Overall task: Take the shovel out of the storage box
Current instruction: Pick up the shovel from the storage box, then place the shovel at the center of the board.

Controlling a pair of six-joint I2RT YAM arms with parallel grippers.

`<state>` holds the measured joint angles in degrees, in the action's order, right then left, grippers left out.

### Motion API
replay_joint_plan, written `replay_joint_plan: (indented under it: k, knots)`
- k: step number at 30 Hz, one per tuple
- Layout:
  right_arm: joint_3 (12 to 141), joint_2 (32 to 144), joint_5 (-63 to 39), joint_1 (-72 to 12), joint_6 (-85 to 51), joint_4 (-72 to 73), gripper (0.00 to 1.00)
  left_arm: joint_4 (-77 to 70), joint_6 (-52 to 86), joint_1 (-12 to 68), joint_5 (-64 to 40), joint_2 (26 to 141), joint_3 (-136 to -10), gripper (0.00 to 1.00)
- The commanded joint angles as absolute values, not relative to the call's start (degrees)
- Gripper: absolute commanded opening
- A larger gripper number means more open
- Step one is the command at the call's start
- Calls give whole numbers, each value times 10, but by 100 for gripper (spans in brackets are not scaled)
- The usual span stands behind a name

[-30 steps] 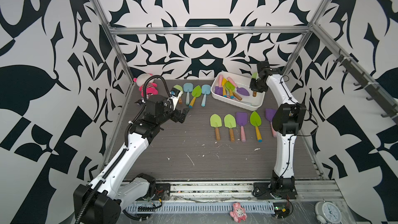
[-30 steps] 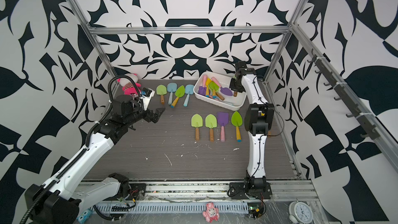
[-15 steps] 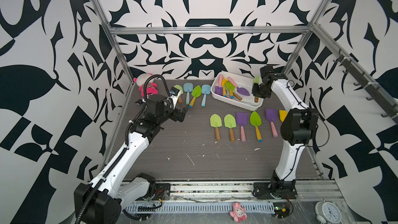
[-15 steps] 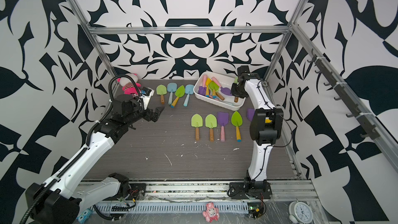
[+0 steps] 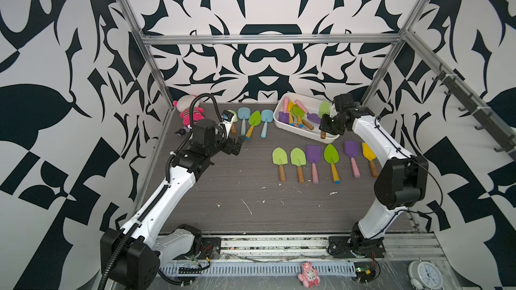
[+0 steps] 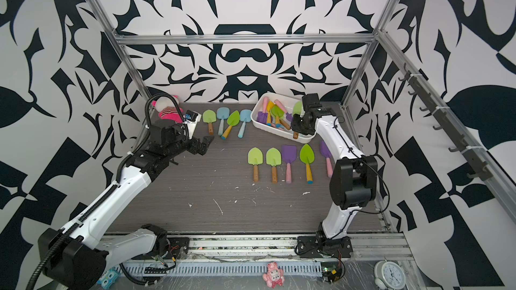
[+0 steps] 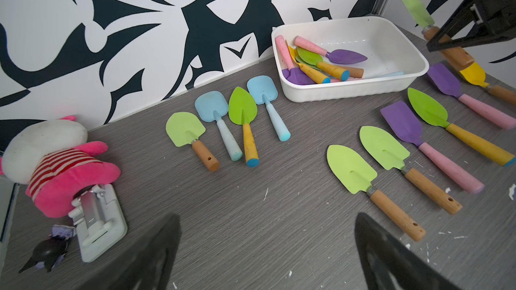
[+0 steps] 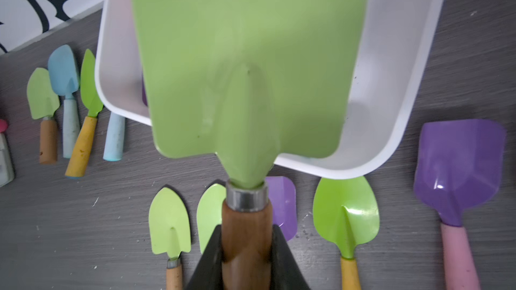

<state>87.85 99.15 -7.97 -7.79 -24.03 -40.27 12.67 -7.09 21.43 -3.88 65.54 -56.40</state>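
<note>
Right claw (image 8: pixel 247 246) clenched on shovel (image 8: pixel 245 65), both fingers pinching the brown wooden handle just below the metal collar. Shovel blade is pale green and points up, handle end down, whole thing tilted a bit. In both top views the shovel (image 5: pixel 324 108) (image 6: pixel 298 108) sits at the 3 o'clock end of the storage box (image 5: pixel 298 133), lifted above the heap. Handle tip overlaps the near rim there; can't tell if it touches. Left wrist view shows it hanging in the air by that end of the box.

Storage box is on the table (image 5: pixel 251 191) at about 1 o'clock, near the back wall. More shovels (image 5: pixel 297 112) are heaped in its 9 o'clock half.

Left claw (image 5: pixel 240 145) released, spread wide, nothing in it, hovering over the table at about 10 o'clock.

Row of six shovels (image 5: pixel 331 153) lies flat at 3 o'clock, blades toward the back wall. Four more (image 5: pixel 254 118) lie at 11 to 12 o'clock, just beside the box. Plush toy (image 5: pixel 191 111) in the 11 o'clock corner.
</note>
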Motion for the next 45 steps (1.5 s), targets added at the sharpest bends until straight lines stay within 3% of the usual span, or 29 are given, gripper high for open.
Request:
replay_joint_plan:
  k: [1,25,45]
  knots:
    - [857,956,-98,-90,-271,-355,0,115,-64,213,-46,662,-581,99]
    - [790,962,-69,-267,-389,-290,0,91,-72,209,-73,659,-559,100]
    - [792,980,-91,-331,-422,-289,0,90,-68,208,-81,640,-542,99]
